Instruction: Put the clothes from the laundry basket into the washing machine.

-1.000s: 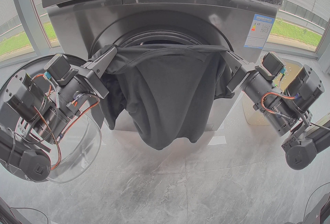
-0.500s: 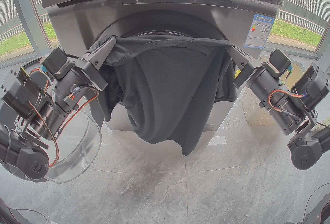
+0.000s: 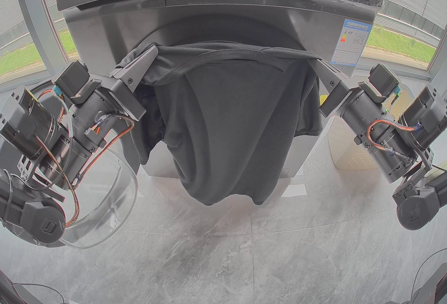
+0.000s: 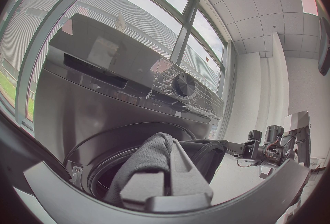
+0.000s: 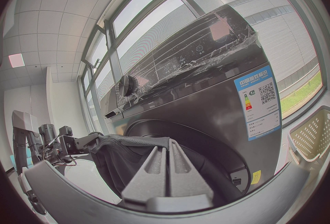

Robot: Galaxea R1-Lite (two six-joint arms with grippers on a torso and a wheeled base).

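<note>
A dark grey shirt [image 3: 233, 123] hangs spread out in front of the washing machine [image 3: 219, 6], covering its round opening. My left gripper [image 3: 150, 54] is shut on the shirt's left shoulder edge, with cloth [image 4: 151, 156] bunched over its fingers [image 4: 182, 166]. On the other side, my right gripper [image 3: 314, 63] is shut on the shirt's right shoulder edge, fingers [image 5: 178, 166] pressed together over the fabric [image 5: 117, 156]. The collar edge is stretched taut between the two grippers at about the top of the drum opening. The hem dangles just above the floor.
The machine's clear round door [image 3: 107, 198] stands swung open at the left, under my left arm. A pale yellow laundry basket [image 3: 344, 151] sits on the floor to the right of the machine, behind my right arm [image 5: 309, 132]. Grey tiled floor lies in front.
Both grippers have risen with the shirt, and its top edge now sits higher against the machine front. The right arm has shifted slightly outward. The hem has swung and lifted.
</note>
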